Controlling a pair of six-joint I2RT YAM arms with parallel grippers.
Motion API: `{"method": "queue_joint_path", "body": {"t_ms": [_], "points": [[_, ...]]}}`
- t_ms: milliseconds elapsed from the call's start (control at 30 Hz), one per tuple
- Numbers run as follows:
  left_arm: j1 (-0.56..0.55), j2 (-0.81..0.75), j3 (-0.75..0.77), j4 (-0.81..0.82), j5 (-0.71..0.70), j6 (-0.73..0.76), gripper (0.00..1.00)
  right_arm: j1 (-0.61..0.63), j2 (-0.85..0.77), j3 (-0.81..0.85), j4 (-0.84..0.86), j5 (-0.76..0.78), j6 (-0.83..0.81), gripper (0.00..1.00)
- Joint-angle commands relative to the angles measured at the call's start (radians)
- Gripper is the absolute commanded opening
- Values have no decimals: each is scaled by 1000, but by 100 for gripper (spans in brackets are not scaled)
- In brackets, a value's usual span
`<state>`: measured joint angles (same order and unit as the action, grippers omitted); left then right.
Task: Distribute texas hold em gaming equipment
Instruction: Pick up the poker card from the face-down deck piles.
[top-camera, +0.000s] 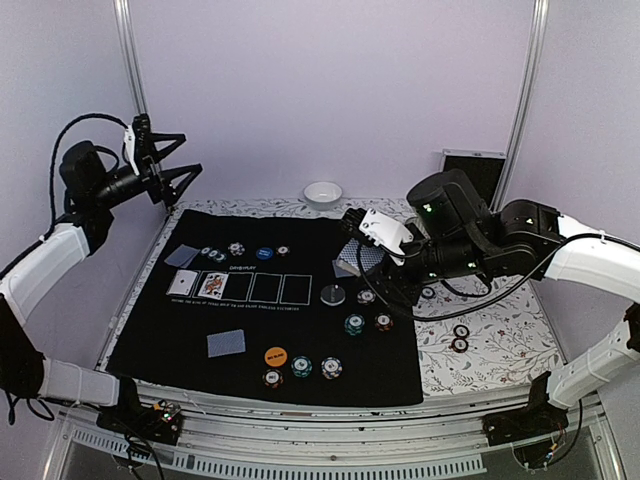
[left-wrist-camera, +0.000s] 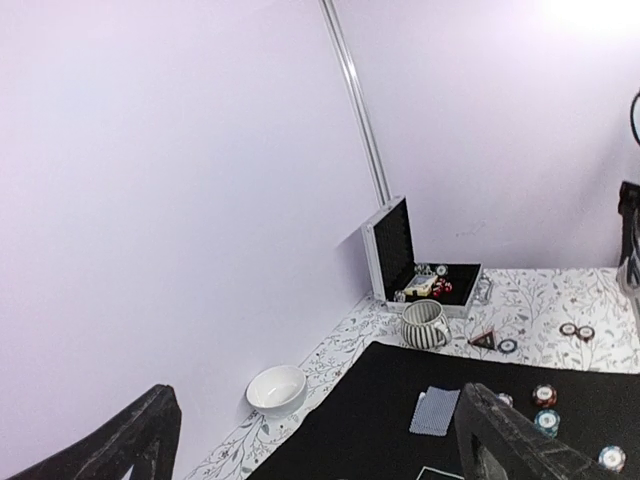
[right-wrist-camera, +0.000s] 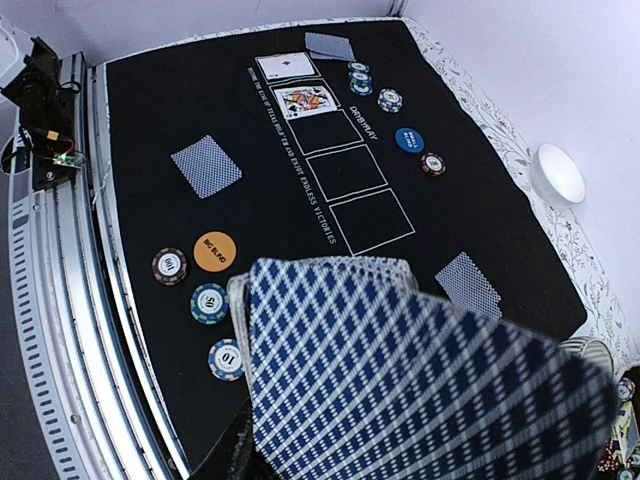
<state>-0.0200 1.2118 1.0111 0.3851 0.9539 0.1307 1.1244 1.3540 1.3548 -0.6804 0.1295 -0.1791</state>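
Observation:
My right gripper (top-camera: 366, 256) is shut on a fanned deck of blue-checked playing cards (right-wrist-camera: 400, 370) above the right part of the black mat (top-camera: 150, 335); the deck hides its fingers in the right wrist view. On the mat lie two face-up cards (top-camera: 197, 285), face-down cards (top-camera: 226, 343) (top-camera: 182, 256), an orange disc (top-camera: 276, 355), a blue disc (top-camera: 264, 254) and several striped chips (top-camera: 302, 367). My left gripper (top-camera: 190, 155) hangs open and empty, high above the mat's far left corner. A red triangular marker (left-wrist-camera: 483, 340) lies beside the mug.
A white bowl (top-camera: 323, 193) stands at the back edge of the table. A ribbed mug (left-wrist-camera: 425, 323) and an open metal case (left-wrist-camera: 420, 270) sit at the far right. Three chips (top-camera: 460, 338) lie on the flowered cloth right of the mat.

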Motion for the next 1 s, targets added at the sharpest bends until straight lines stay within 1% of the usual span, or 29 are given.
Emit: {"method": "queue_joint_path", "body": {"t_ms": [0,67,133,167,200,233,267,300,333,367,400,433,467,533,600,733,800,867,900,967], "points": [[-9,-54,-18,150,-102,-279,98,-5,19,44,21,-4,-3,4],[-10,-75,-101,392,-63,-423,98,-5,29,51,23,-7,-3,4],[-15,-60,-191,653,-50,-604,98,-5,41,59,22,-10,-5,4],[-25,-38,-212,742,-22,-680,98,-5,45,65,22,-12,-6,4],[-47,-14,-207,749,10,-756,98,-5,51,70,21,-13,-6,4],[-85,4,-181,690,37,-764,98,-5,54,75,21,-13,-6,4],[-136,13,-148,576,50,-725,98,-5,60,79,22,-14,-7,4],[-234,7,-114,438,25,-632,98,-5,64,84,19,-15,-7,4],[-320,-8,-98,289,-38,-527,98,-5,68,87,20,-17,-5,4],[-406,-25,-86,168,-110,-412,98,-5,70,87,20,-18,-4,4],[-486,-35,-73,72,-189,-329,98,-5,75,89,21,-20,-3,4],[-548,-34,-54,-15,-254,-290,98,-6,78,89,21,-20,-1,4],[-597,-21,-30,-83,-302,-286,97,-6,82,90,21,-22,-2,4],[-652,25,12,-197,-340,-323,91,-6,91,95,22,-31,0,4],[-698,85,34,-264,-337,-339,85,-5,100,100,26,-38,-5,4],[-787,169,89,-310,-385,-321,84,-5,112,115,33,-54,-13,4],[-806,207,116,-324,-397,-311,80,-5,112,114,38,-60,-12,4],[-809,235,143,-350,-378,-300,77,-5,107,109,38,-63,-6,4],[-810,240,144,-353,-363,-297,77,-5,102,107,40,-62,-3,4],[-809,229,114,-307,-337,-302,77,-5,96,99,40,-62,0,4]]}}
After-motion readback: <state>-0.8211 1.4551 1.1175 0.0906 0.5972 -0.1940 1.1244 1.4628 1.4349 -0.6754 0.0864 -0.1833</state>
